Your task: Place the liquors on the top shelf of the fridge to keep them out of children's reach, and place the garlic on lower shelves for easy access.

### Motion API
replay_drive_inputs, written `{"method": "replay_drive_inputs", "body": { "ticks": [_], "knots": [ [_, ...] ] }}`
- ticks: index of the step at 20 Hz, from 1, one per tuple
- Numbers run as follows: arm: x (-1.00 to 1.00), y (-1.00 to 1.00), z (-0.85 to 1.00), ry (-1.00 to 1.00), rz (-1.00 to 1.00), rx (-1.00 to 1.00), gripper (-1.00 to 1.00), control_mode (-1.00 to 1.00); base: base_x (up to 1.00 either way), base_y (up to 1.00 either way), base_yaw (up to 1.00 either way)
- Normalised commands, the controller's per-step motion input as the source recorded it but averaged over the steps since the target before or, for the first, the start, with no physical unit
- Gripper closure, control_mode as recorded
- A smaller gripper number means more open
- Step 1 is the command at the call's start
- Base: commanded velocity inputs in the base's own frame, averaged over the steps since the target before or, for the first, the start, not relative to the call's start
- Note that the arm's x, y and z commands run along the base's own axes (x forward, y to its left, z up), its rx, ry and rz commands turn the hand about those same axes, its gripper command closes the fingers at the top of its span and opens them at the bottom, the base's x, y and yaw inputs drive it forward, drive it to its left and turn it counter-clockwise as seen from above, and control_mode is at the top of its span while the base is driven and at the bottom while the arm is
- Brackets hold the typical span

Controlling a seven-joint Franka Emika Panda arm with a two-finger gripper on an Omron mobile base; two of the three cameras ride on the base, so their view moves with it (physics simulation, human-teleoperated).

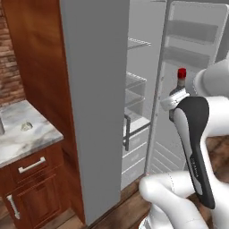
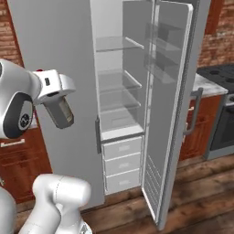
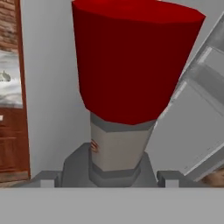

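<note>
Red-capped liquor bottle (image 1: 180,80) held upright in pincer (image 3: 117,175), gripped at body, before open fridge (image 2: 119,91). Glass judged rigid, slippery, fragile; firm mid-body hold advised. Top shelf (image 2: 116,43) bare.

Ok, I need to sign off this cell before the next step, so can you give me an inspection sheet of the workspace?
Surface: top shelf and lower shelves of the fridge bare; fridge door swung wide open.
Job's things: dark bottle with red cap held up in front of the fridge; small pale lump, probably the garlic, on the marble counter.
Clutter: nothing seen.
Grippers: gripper with fingers closed around the bottle below its cap.
Cables: nothing seen.
Surroundings: wood cabinet, brick wall, stove, wooden floor.
</note>
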Motion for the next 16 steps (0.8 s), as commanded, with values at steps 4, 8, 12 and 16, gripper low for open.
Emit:
{"method": "replay_drive_inputs", "body": {
  "ticks": [4, 8, 12, 16],
  "knots": [
    [0.0, 0.0, 0.0, 0.0, 0.0, 0.0, 1.0, 1.0, 0.57, -0.44, 0.01],
    [0.0, 0.0, 0.0, 0.0, 0.0, 0.0, 1.0, 1.0, 0.65, -0.16, 0.05],
    [0.0, 0.0, 0.0, 0.0, 0.0, 0.0, 1.0, 1.0, 0.7, -0.04, 0.1],
    [0.0, 0.0, 0.0, 0.0, 0.0, 0.0, 1.0, 1.0, 0.74, -0.18, 0.14]
  ]
}}
